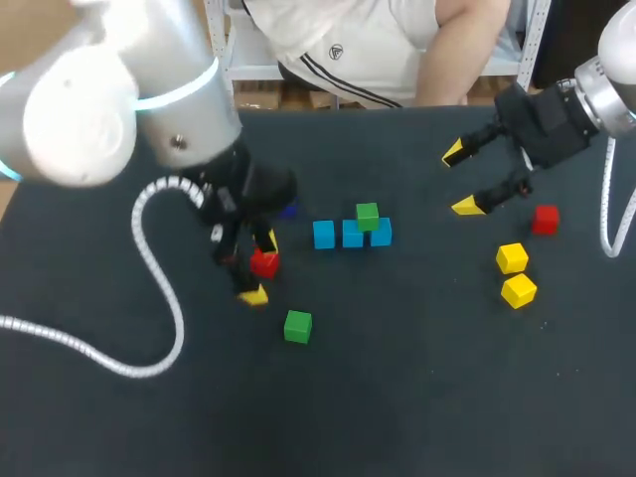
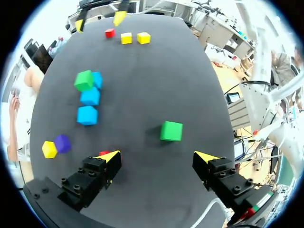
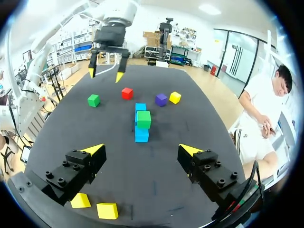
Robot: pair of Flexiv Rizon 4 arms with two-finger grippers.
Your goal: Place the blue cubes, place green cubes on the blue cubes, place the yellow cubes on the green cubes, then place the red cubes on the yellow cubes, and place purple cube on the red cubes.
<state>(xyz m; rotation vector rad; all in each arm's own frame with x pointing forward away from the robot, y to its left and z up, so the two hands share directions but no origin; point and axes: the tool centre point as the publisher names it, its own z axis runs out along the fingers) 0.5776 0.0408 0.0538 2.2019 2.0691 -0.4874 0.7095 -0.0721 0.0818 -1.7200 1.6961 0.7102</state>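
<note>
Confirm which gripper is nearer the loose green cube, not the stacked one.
Left. The left gripper is open, with the loose green cube just ahead of it. The right gripper is far off, on the other side of the blue cubes.

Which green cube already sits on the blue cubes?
The raised green cube atop the blue cube row; the other green cube lies alone on the black table.

Two glossy silver-white robot arms. The bulky, rounded left arm (image 1: 109, 89) carries a glowing cyan ring and a white coiled cable (image 1: 164, 298). The right arm (image 1: 618, 70) is slimmer. The left tool (image 2: 158, 157) and right tool (image 3: 141, 150) are black and blocky, with visible screws and yellow wedge tips.
</note>
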